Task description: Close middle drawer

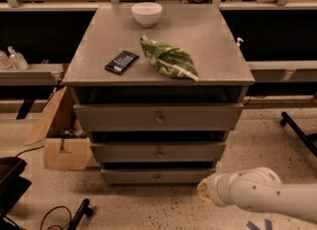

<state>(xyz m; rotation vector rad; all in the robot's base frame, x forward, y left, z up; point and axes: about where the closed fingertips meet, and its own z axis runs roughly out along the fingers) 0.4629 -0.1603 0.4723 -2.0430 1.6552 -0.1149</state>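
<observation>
Cabinet w/ 3 stacked grey drawers under a grey counter (99, 70). Middle drawer (124, 152) sat betw. the wider top drawer (119, 117) and the narrower bottom drawer (129, 176); small round knob (159, 153) at centre of its front, dark gap above the panel. Tool (204, 190) was low at right, over the speckled floor, just beside the bottom drawer's right corner and apart from the middle drawer; white arm (262, 195) ran off to the right edge. Tool state: couldn't tell, tip seen only as a pale rounded end. On counter: white bowl (146, 13) at rear, black handset (122, 62) left of a green snack bag (168, 61). Cardboard box (64, 149) on floor, left of cabinet.
</observation>
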